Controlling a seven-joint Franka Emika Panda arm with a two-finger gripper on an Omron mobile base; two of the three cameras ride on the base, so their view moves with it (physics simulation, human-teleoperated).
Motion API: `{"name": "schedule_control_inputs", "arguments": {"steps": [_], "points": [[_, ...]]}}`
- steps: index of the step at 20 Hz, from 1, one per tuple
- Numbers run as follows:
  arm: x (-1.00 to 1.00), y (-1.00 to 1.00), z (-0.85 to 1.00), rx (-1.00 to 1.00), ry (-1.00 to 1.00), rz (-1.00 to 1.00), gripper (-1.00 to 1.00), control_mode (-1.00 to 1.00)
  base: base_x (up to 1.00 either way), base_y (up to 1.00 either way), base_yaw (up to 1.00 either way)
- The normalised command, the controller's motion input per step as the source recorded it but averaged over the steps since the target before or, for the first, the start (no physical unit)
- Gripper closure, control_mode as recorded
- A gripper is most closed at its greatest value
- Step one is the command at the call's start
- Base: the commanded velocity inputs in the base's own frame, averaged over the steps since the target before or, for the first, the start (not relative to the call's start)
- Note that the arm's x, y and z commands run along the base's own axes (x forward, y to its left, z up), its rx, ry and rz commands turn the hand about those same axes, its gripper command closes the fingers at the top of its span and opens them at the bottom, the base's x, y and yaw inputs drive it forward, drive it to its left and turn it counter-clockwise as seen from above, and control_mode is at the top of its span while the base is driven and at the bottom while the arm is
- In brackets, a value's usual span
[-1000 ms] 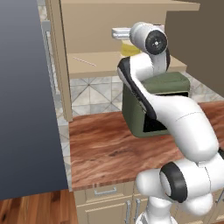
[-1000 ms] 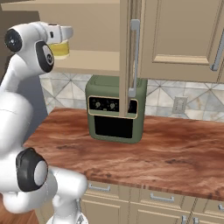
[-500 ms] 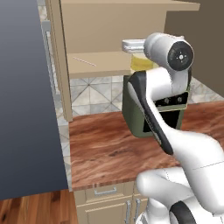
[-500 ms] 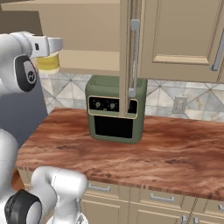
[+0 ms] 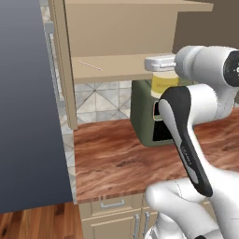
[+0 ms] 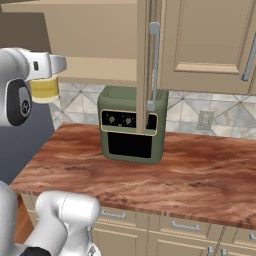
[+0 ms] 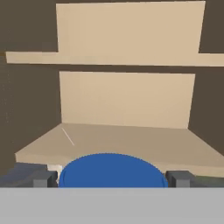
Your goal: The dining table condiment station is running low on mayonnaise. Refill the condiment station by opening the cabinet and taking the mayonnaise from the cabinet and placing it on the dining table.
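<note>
Cabinet step is done: the tan wall cabinet with recessed-panel doors and silver bar handles (image 6: 150, 65) stands open, one door edge-on in the right base view, bare shelf (image 7: 127, 140) in the hand view.

Step in hand, as I read it: carrying the mayonnaise out of the cabinet.

- The small round mayonnaise jar with pale yellow contents and a blue screw lid (image 5: 164, 82) is just in front of the shelf's front edge, off the shelf, in the air above the reddish-brown wood-grain counter (image 6: 200, 175).
- The white arm's two-finger gripper (image 7: 112, 177) has its dark fingertips (image 7: 41, 177) set wide apart, one on each side of the blue lid. Jar sits between them, off any surface, so I judge it clamped.
- In both base views the jar hangs directly under the hand, beside the olive-green countertop oven (image 6: 131, 125), not touching it.

Next move calls for:
- pulling clear of the shelf edge and the open door without clipping either
- keeping the jar upright and the grip firm
- turning the base toward the dining table, then setting the jar down on it

Risk: jar slipping during a wide swing.
</note>
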Motion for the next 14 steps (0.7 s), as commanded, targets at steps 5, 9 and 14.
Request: {"name": "schedule_control_inputs", "arguments": {"steps": [5, 9, 14], "points": [[-0.01, 0.01, -0.06, 0.00, 0.01, 0.08, 1.00, -1.00, 0.00, 0.00, 0.00], [-0.06, 0.00, 0.00, 0.00, -0.02, 0.00, 1.00, 1.00, -0.13, 0.00, -0.01], [0.00, 0.00, 0.00, 0.00, 0.00, 0.00, 1.00, 1.00, -0.96, 0.03, -0.29]]}}
